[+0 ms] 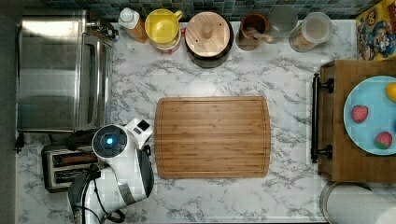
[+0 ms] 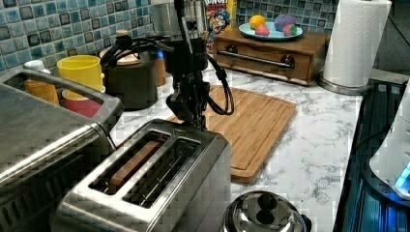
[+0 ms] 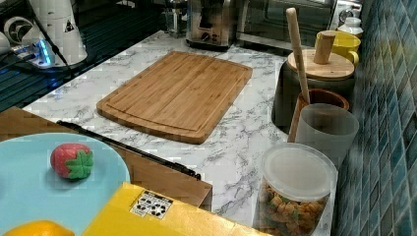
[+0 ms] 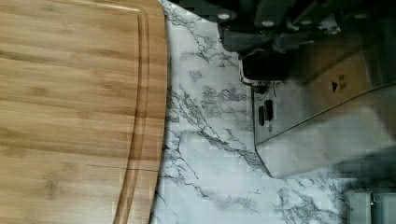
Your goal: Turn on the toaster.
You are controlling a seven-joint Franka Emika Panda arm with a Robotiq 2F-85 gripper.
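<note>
In the top view the toaster (image 1: 63, 167) sits at the counter's lower left, partly under my arm. In the left view my gripper (image 2: 192, 121) hangs at its far end; I cannot tell the jaws' state. In the wrist view the lever (image 4: 265, 67) lies beneath; coming down off-centre, I'd slip off it.

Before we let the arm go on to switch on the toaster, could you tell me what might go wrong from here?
1. The end effector hangs at the toaster's far end in the left view, close above its top edge; a slightly off descent could strike the steel body and miss the lever.
2. The cables looping off the arm could snag on the way down.
3. The kettle stands right beside the toaster, so a shoved toaster could knock it.
</note>
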